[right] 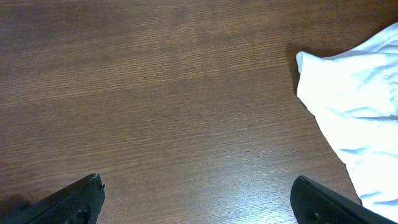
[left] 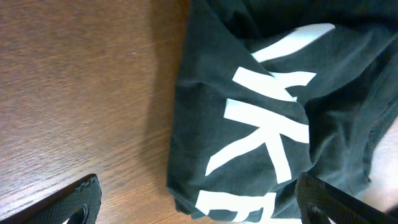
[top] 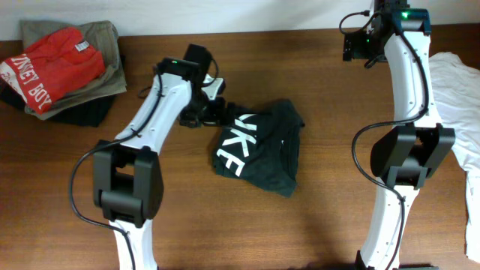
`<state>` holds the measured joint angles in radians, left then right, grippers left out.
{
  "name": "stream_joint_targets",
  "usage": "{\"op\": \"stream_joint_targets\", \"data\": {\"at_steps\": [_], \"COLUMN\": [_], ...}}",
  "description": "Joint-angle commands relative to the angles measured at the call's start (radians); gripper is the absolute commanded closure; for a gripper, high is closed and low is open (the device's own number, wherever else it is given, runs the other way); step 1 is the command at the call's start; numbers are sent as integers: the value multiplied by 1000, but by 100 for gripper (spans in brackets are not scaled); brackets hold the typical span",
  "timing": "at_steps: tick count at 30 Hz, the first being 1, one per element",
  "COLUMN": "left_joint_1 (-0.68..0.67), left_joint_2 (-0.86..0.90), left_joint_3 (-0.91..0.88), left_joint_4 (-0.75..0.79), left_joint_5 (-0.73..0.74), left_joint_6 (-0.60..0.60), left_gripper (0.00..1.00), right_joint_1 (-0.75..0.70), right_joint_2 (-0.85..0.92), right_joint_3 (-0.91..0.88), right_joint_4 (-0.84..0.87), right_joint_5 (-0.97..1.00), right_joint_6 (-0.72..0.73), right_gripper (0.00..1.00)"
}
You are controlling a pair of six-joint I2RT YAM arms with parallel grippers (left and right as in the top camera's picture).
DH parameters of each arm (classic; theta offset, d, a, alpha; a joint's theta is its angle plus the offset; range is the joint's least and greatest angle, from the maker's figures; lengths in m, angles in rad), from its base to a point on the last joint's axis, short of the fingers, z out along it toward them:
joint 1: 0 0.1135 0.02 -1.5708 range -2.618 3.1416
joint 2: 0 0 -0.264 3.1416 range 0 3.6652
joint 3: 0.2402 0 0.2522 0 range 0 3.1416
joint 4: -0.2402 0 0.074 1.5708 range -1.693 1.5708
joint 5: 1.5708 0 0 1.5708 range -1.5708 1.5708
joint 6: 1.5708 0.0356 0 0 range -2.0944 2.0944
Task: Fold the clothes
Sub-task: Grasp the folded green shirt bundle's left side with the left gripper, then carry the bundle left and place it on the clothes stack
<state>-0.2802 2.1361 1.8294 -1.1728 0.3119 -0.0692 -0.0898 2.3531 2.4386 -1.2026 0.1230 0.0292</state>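
Observation:
The clothes (top: 259, 146), a black T-shirt with white lettering, lie crumpled in a heap in the middle of the table. In the left wrist view the shirt (left: 267, 112) fills the right half, its letters creased and partly folded under. My left gripper (top: 223, 112) hovers at the heap's upper left edge. Its jaws (left: 199, 200) stand wide open, one finger over bare wood and the other over the fabric, holding nothing. My right gripper (top: 358, 46) is far off at the back right. It (right: 199, 200) is open over bare table.
A stack of folded garments, a red shirt (top: 45, 71) on an olive one (top: 105, 45), lies at the back left. A white garment (top: 459, 97) (right: 354, 93) is spread along the table's right edge, close to my right arm.

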Motion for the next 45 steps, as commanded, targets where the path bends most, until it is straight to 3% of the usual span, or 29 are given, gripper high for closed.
{"op": "stream_joint_targets", "data": {"at_steps": [1,5,11,20,22,24,25,26,27,29,34,39,45], "left_joint_1": [100,138,79,-24,-32,-32,-31,-31,-30,-24,1,92,227], "left_joint_2": [35,89,169,289,304,304,304,304,304,304,304,304,304], "left_joint_3": [-9,-22,-48,-54,-54,-54,-54,-54,-53,-48,37,245,455], "left_joint_4": [1,-14,35,53,55,57,58,61,66,66,37,-82,-53], "left_joint_5": [156,274,382,407,407,406,406,398,359,275,187,-111,-410], "left_joint_6": [104,118,128,127,127,127,127,126,84,8,9,10,80], "left_gripper": [1,1,1,3,11,26,41,70,87,99,99,99,99], "right_joint_1": [4,4,4,4,4,4,4,4,4,4,4,4,4], "right_joint_2": [-23,-23,-23,-23,-23,-23,-23,-23,-23,-23,-23,-23,-23], "right_joint_3": [19,19,19,19,19,19,19,19,19,19,19,19,19], "right_joint_4": [0,-1,0,-1,0,0,-1,0,0,-1,-1,-1,-1], "right_joint_5": [9,9,9,9,9,9,9,9,9,9,9,9,9], "right_joint_6": [5,5,5,5,5,5,5,5,5,5,5,5,5], "right_gripper": [1,1,1,1,1,1,1,1,2,1,1,1,1]}}
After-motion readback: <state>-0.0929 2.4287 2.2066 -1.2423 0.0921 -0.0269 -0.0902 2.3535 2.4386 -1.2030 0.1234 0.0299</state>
